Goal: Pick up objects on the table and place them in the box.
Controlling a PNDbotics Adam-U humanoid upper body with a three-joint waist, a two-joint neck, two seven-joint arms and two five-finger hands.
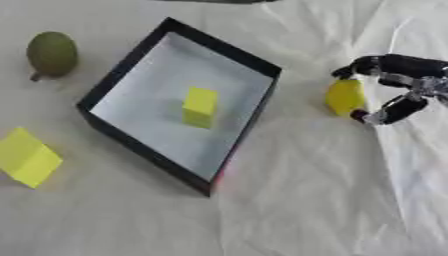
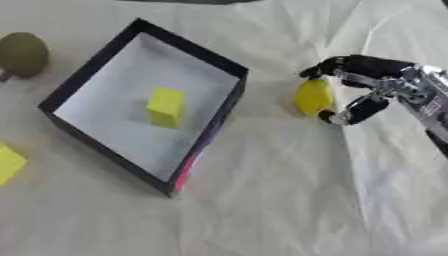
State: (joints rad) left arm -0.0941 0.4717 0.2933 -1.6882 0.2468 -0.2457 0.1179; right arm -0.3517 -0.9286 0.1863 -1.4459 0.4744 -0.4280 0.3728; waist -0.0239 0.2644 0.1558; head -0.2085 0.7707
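I am looking down at a table (image 1: 289, 210) covered in a wrinkled white cloth, and the shallow black-walled square box with a pale floor (image 1: 129, 64) is sitting turned at an angle, so I am using it as my landmark. Inside the box, roughly at the middle of its floor, a small yellow cube (image 1: 199, 107) is resting. To the right of the box, clear of its right corner, my right hand (image 2: 372, 87) is coming in from the right edge; its black fingers are curling over the top of a rounded yellow lemon-like fruit (image 2: 313, 97) while the thumb is reaching in under the fruit's lower right side, so the hand is pinching the fruit between them. I cannot tell whether the fruit is touching the cloth or is just off it. To the left of the box, beyond its far left wall, a dull green pear-shaped fruit (image 1: 51, 54) is lying on the cloth, apart from the box. Below that, off the box's near left side, a flat yellow block (image 1: 28, 157) is lying tilted on the cloth, also apart from the box. My left hand is not showing in either view.
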